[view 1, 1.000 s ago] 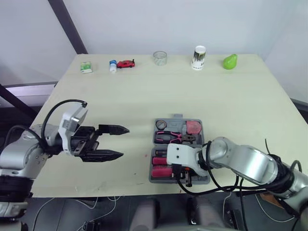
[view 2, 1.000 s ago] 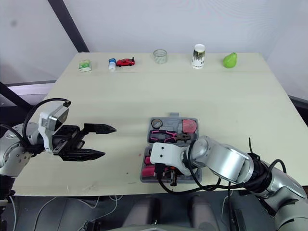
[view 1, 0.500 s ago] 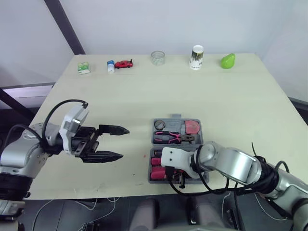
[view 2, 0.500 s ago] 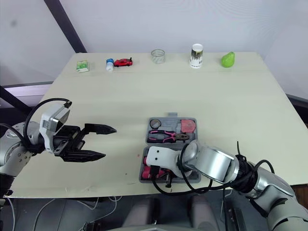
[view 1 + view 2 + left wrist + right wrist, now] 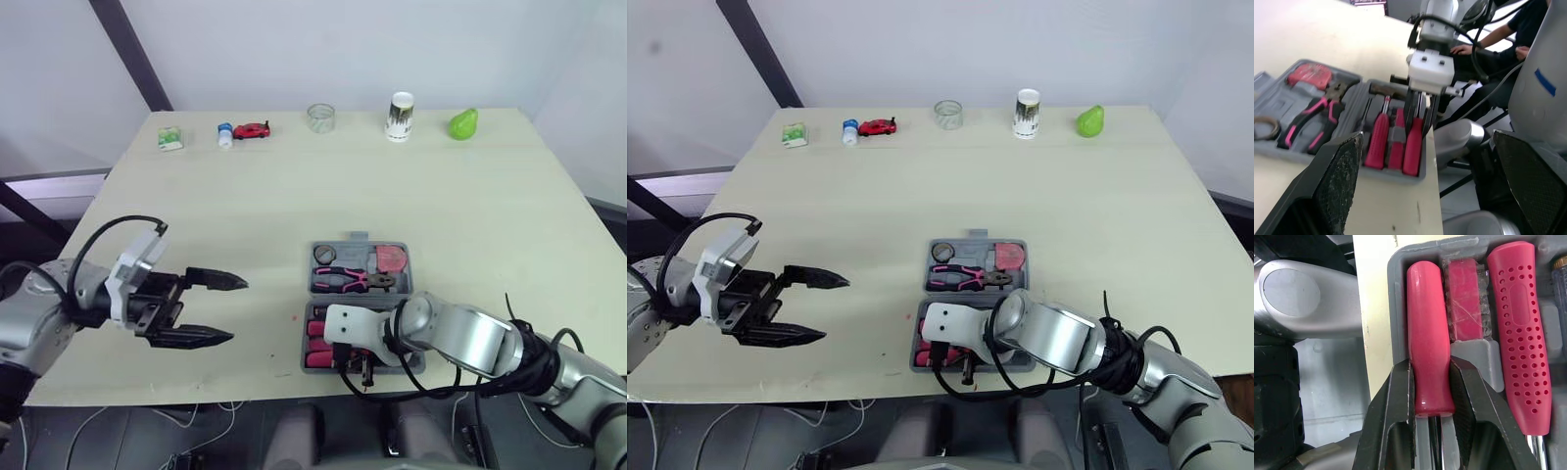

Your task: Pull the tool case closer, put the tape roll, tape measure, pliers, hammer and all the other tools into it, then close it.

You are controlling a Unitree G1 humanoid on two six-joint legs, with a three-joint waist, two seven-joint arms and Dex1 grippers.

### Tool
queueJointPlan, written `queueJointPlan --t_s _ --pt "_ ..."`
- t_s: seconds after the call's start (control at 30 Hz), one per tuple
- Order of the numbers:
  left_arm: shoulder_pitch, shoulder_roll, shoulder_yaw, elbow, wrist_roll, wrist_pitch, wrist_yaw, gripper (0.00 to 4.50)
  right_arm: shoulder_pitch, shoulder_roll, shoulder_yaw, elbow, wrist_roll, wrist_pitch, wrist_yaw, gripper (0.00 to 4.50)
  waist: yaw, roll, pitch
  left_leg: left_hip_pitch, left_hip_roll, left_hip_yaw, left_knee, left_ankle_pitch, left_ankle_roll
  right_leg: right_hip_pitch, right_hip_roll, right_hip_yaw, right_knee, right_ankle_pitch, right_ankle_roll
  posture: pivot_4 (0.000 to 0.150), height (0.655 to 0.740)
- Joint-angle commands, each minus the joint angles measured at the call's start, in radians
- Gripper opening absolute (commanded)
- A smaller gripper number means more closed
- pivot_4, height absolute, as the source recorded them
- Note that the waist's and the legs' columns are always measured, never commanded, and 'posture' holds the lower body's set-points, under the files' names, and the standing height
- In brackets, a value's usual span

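Note:
The grey tool case [image 5: 360, 253] lies open near the table's front edge. Its far half holds the tape roll [image 5: 324, 255], pink-handled pliers [image 5: 355, 279] and red tape measure [image 5: 394, 258]. The near half holds red-handled tools. My right gripper [image 5: 1432, 391] is over that near half, shut on a smooth red screwdriver handle [image 5: 1427, 347]. Beside it lie a small red block [image 5: 1466, 303] and a perforated red handle [image 5: 1518, 323]. My left gripper [image 5: 235, 308] hovers open to the left of the case, holding nothing.
Along the far edge stand a green box [image 5: 170, 139], a blue-capped bottle [image 5: 225, 134], a red toy car [image 5: 254, 129], a clear glass [image 5: 320, 117], a white cup [image 5: 399, 117] and a green pear [image 5: 462, 123]. A seated person [image 5: 1498, 29] is beyond the table's front edge.
My left gripper has drawn back to the left and toward the front edge, still open. My right gripper has moved down over the near half of the case.

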Motion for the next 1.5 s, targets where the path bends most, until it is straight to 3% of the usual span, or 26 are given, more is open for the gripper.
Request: queueJointPlan --t_s 0.03,0.37,0.53,0.6,0.77,1.0,1.03,1.17,1.23,1.3,1.5 --pt "0.006 0.042 -0.021 0.009 -0.030 -0.082 -0.056 4.50 0.002 0.002 -0.002 -0.010 -0.005 -0.018 0.004 0.43 0.001 0.000 0.000 0.000 0.000 0.000 0.000 0.000 0.000 0.000 0.000 0.000 0.000 0.000 0.000 0.150 0.7400" --pt "0.039 0.081 -0.032 0.020 -0.038 -0.167 -0.056 4.50 0.009 -0.008 -0.005 0.004 -0.004 -0.031 0.026 0.43 -0.001 0.000 0.000 0.000 0.000 0.001 0.000 0.000 0.000 0.000 0.000 0.000 0.000 0.000 0.000 0.150 0.7400" --pt "-0.004 0.040 -0.007 -0.029 -0.032 -0.089 -0.056 4.50 0.034 0.010 -0.027 0.029 -0.018 -0.069 0.011 2.91 0.000 -0.001 0.000 0.000 0.000 0.001 0.000 0.000 0.000 0.000 0.001 0.000 0.000 0.000 0.000 0.150 0.7400" --pt "-0.019 0.029 0.001 -0.039 -0.026 -0.061 -0.056 4.50 0.036 0.000 -0.048 0.015 -0.011 -0.082 0.024 3.56 0.000 -0.001 0.000 0.000 0.000 0.001 0.000 0.000 0.000 0.000 0.001 0.000 0.000 0.000 0.000 0.150 0.7400" --pt "-0.036 0.000 0.028 -0.057 -0.012 -0.003 -0.056 4.50 0.090 -0.016 -0.205 -0.023 0.029 -0.175 0.047 3.56 0.001 -0.001 0.000 0.000 0.000 0.001 0.000 0.000 0.000 0.000 0.002 0.001 0.000 0.000 0.000 0.150 0.7400" --pt "-0.042 -0.081 0.076 -0.099 0.029 0.077 -0.056 4.50 0.354 -0.013 -0.450 -0.022 0.125 -0.518 0.167 3.56 0.003 -0.001 0.000 0.000 0.000 0.001 0.000 0.000 0.000 0.000 0.002 0.001 -0.001 0.000 0.000 0.150 0.7400" --pt "-0.040 -0.092 0.081 -0.100 0.038 0.082 -0.056 4.50 0.379 -0.026 -0.447 -0.012 0.112 -0.570 0.192 3.05 0.004 -0.001 0.000 0.000 0.000 0.001 0.000 0.000 0.000 0.000 0.002 0.001 -0.001 0.000 0.000 0.150 0.7400" --pt "-0.017 -0.133 0.098 -0.097 0.066 0.084 -0.056 4.50 0.465 -0.022 -0.435 0.081 0.060 -0.736 0.234 1.81 0.001 -0.002 0.000 0.001 0.000 0.002 0.002 0.000 0.000 0.001 0.002 0.002 0.000 0.000 0.000 0.150 0.7400" --pt "0.004 -0.141 0.106 -0.094 0.074 0.072 -0.056 4.50 0.492 -0.010 -0.432 0.129 0.034 -0.802 0.244 0.79 0.001 -0.001 0.000 0.001 0.000 0.002 0.002 0.000 0.000 0.001 0.004 0.002 0.000 0.000 0.000 0.150 0.7400" --pt "0.035 -0.133 0.112 -0.082 0.071 0.046 -0.056 4.50 0.509 -0.003 -0.420 0.162 0.005 -0.847 0.253 0.08 0.002 -0.001 0.001 0.001 0.000 0.002 0.002 0.000 0.000 0.001 0.004 0.002 0.000 0.000 0.000 0.150 0.7400" --pt "0.116 -0.065 0.068 0.037 0.058 -0.122 -0.056 4.50 0.530 0.003 -0.377 0.224 -0.085 -0.935 0.273 0.08 0.004 -0.001 0.001 0.001 0.000 0.002 0.002 0.000 0.000 0.001 0.004 0.002 0.000 0.000 0.000 0.150 0.7400"
